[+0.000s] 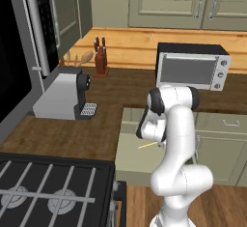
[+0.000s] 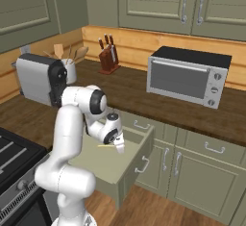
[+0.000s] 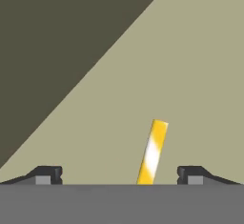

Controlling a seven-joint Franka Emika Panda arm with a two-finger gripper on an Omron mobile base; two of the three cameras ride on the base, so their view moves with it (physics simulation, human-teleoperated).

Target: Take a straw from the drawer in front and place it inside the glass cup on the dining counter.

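drawer stood open | straw lay on its floor, lower centre, ungrasped | gripper fingers spread astride it | lifting and cup placement remained

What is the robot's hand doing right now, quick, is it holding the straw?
Gripper: open, holding nothing; the straw lies between its fingertips on the drawer floor.
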